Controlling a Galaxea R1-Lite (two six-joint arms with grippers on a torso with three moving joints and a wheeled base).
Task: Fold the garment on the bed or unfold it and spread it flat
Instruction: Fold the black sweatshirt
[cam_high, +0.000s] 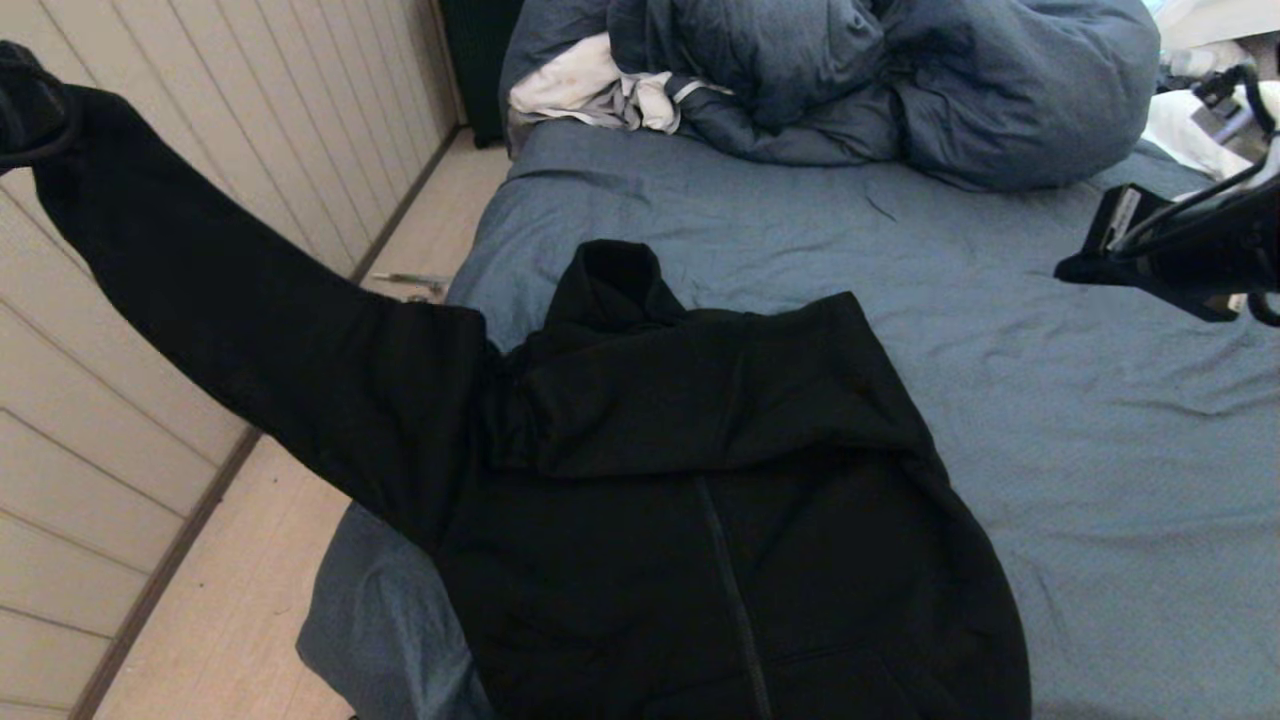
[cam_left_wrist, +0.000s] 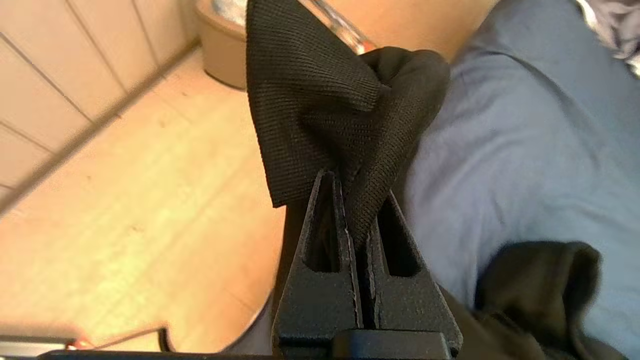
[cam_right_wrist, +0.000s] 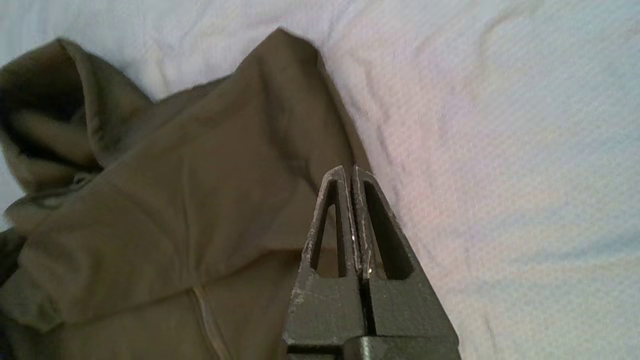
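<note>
My left gripper (cam_left_wrist: 357, 220) pinching cuff (cam_left_wrist: 320, 110), sleeve stretched out past bed (cam_high: 1100, 450) edge; hoodie (cam_high: 700, 480) body lies rightward. Right gripper (cam_right_wrist: 350, 175) pressed together, empty.

Lying front-left on bed (cam_high: 1100, 420): sweatshirt (cam_high: 700, 480), one sleeve stretching out left past mattress edge, over floor (cam_high: 240, 600). Sitting behind, at far end: duvet (cam_high: 900, 80).

The hoodie's (cam_high: 700, 500) hem runs off the head view's lower edge, and the left gripper (cam_high: 30, 105) is cut by the left edge.
</note>
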